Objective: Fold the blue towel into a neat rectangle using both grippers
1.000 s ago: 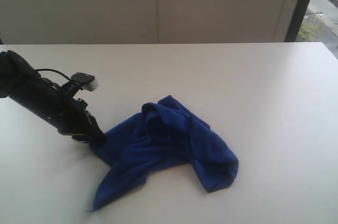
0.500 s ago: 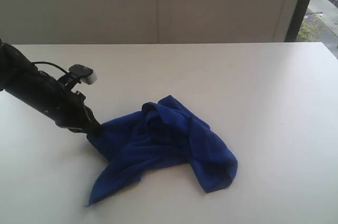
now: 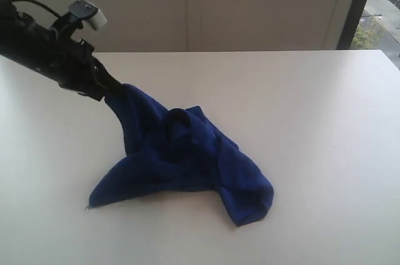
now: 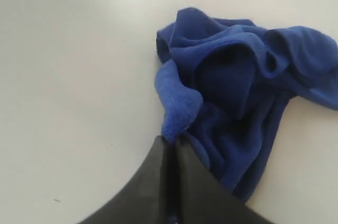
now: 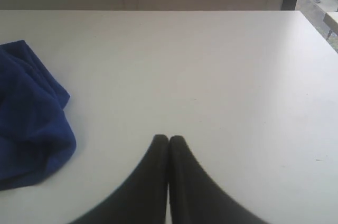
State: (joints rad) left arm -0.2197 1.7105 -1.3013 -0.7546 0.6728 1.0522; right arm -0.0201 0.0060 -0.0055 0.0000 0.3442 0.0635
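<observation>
The blue towel (image 3: 187, 159) lies crumpled on the white table (image 3: 312, 121), one edge pulled up off the surface toward the upper left. My left gripper (image 3: 112, 93) is shut on that raised edge, well above the table. From the left wrist the black fingers (image 4: 158, 171) pinch a fold of the blue towel (image 4: 237, 86), which hangs in bunched folds beyond them. My right gripper (image 5: 169, 138) is shut with nothing in it, above bare table; it does not show in the exterior view. Beside it lies a lobe of the towel (image 5: 31, 118), apart from the fingers.
A pale wall (image 3: 187, 2) runs behind the table's far edge. A dark window frame (image 3: 353, 5) stands at the back right. A loose towel corner (image 3: 94, 201) with frayed threads points toward the front left.
My left gripper has risen, lifting the pinched towel edge off the table. The towel stretched upward and its front corner slid left.
</observation>
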